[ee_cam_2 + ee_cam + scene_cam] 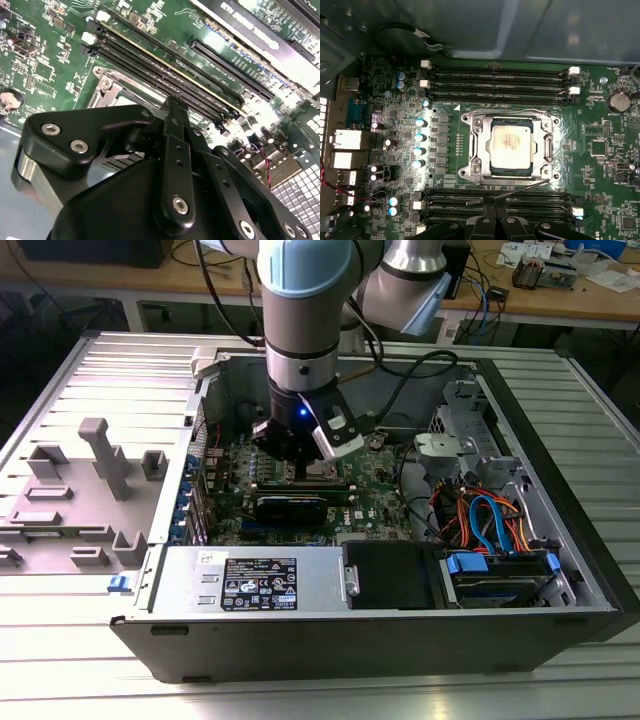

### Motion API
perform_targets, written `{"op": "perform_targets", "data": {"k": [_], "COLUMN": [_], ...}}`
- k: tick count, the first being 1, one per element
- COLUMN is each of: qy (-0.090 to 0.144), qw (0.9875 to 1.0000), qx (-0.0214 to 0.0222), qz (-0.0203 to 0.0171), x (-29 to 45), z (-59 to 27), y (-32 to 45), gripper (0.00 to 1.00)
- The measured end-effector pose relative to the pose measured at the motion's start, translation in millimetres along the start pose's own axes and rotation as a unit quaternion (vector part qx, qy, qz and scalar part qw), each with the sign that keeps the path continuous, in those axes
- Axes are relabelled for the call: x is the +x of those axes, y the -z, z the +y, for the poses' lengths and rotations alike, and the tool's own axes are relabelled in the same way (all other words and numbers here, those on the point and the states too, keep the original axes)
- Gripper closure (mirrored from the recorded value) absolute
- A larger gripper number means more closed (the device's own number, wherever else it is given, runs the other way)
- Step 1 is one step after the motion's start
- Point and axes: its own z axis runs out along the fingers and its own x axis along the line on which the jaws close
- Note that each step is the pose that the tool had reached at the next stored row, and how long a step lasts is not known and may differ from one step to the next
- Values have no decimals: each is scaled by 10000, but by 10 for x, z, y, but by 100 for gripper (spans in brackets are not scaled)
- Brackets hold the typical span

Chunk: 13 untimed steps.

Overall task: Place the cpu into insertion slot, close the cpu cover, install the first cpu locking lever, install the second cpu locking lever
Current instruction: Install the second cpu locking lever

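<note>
In the first wrist view the cpu (511,145), a dull silver square, lies in the insertion slot (470,172) on the green board. The cpu cover (547,147), a silvery frame, lies flat around it. One thin wire lever (510,111) runs along the far side of the socket. Another lever (522,188) slants out from the near side, its free end reaching my fingertips. My gripper (495,212) is shut, tips together at that lever's end; I cannot tell if they touch it. In the exterior view my gripper (300,455) hangs low over the socket (325,475).
Long black memory slots (500,75) flank the socket on both sides. A black card (290,505) stands just in front of it. Coloured cables (485,520) and a drive bay fill the case's right. A grey plastic fixture (95,470) lies outside the case on the exterior view's left.
</note>
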Motion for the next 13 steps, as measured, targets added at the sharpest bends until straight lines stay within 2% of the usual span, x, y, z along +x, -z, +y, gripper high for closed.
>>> {"op": "perform_targets", "data": {"k": [3,7,8,13], "qy": [1,-1,-2,-1], "qw": [10000,10000,10000,10000], "qx": [-7,-68,-70,-60], "qz": [0,-2,-2,-2], "x": [33,66,67,62], "z": [-25,-60,-63,-56], "y": [-11,-35,-32,112], "gripper": [89,89,89,89]}}
